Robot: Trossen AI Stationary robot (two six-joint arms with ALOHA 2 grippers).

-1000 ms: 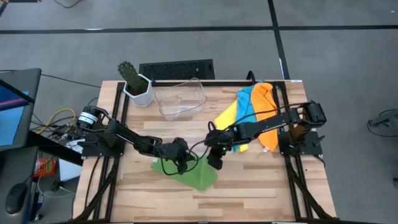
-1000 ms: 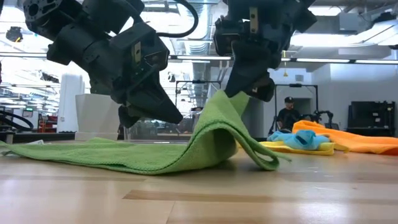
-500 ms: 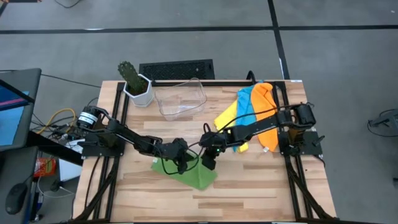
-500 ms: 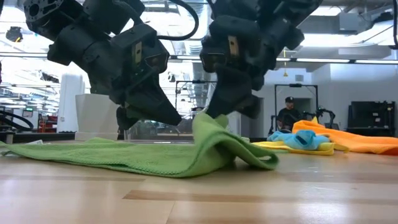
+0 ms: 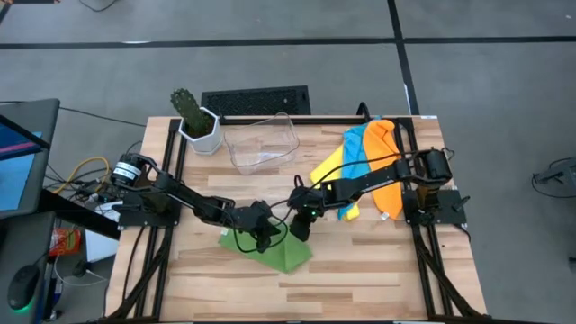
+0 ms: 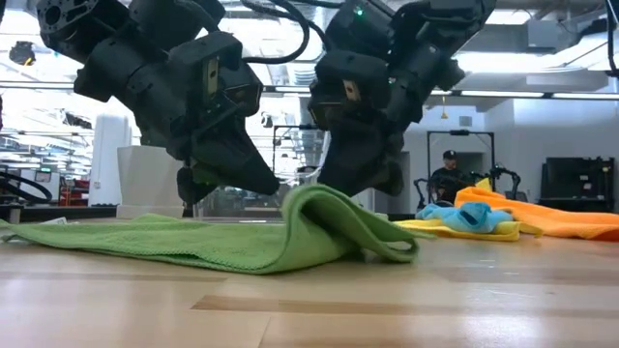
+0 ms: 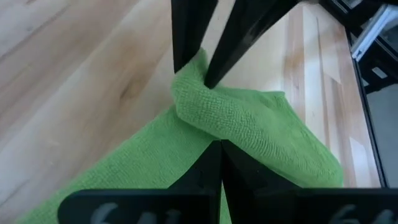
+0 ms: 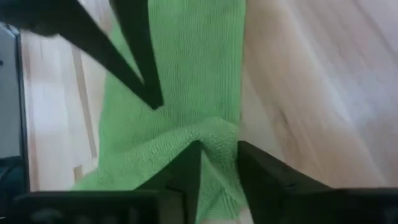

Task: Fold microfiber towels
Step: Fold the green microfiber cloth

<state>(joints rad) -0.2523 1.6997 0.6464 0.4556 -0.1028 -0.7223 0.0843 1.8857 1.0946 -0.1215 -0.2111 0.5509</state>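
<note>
Green cloth is the landmark here: the green towel (image 5: 286, 255) lies on the wooden bench (image 5: 378, 270), toward its front and a little left of middle. From above, the left gripper (image 5: 261, 236) sits at the towel's rear-left edge and the right gripper (image 5: 301, 229) just behind its rear-right corner, the two near each other. Well behind and to the right of the green towel lie the yellow towel (image 5: 328, 166), the light blue towel (image 5: 355, 153) and the orange towel (image 5: 385, 162), heaped and overlapping. The clear bin (image 5: 261, 144) stands behind the green towel, with a potted cactus (image 5: 193, 117) to its left.

At bench height, the green towel (image 6: 193, 242) is flat on its left part and doubled over into a rounded fold on the right, directly under the right gripper (image 6: 363, 179). The left gripper (image 6: 218, 174) hovers low over the flat part.

The left wrist view shows the left arm's fingers (image 7: 205, 180) together, above the green towel (image 7: 249, 124), with the other arm's fingers (image 7: 186, 37) at the raised fold.

In the right wrist view, that arm's fingers (image 8: 264, 174) stand slightly apart with a bunch of towel (image 8: 180, 81) between them; whether they grip it I cannot tell.

My judgement: the first fold of the green towel is only half laid, and the other three are untouched.
</note>
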